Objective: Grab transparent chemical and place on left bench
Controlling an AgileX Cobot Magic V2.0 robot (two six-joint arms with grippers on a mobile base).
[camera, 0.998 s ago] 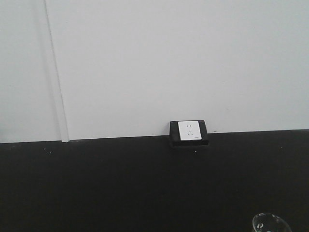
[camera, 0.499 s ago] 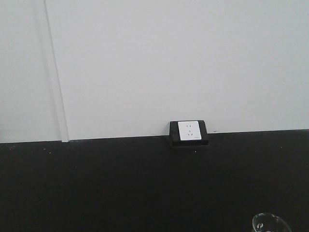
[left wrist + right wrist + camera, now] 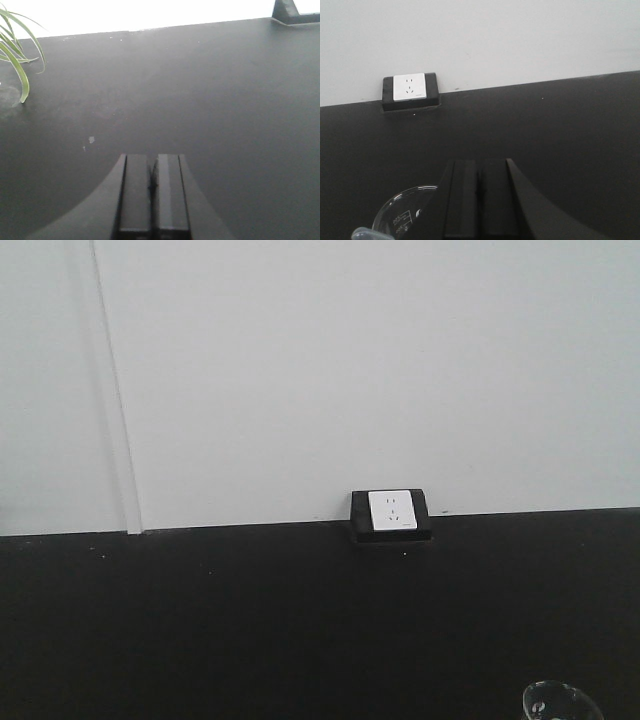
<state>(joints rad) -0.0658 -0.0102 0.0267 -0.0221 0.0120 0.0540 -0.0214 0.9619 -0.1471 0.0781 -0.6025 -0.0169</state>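
Two flat black tools closed empty, left tool, right tool, round clear glass beaker at its eight o'clock.

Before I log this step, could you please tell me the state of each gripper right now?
Left gripper: shut, empty.
Right gripper: shut, empty; beaker beside it, not gripped.

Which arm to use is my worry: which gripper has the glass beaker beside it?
The right gripper: the glass beaker sits close beside it; the left gripper faces only black worktop and plant leaves.
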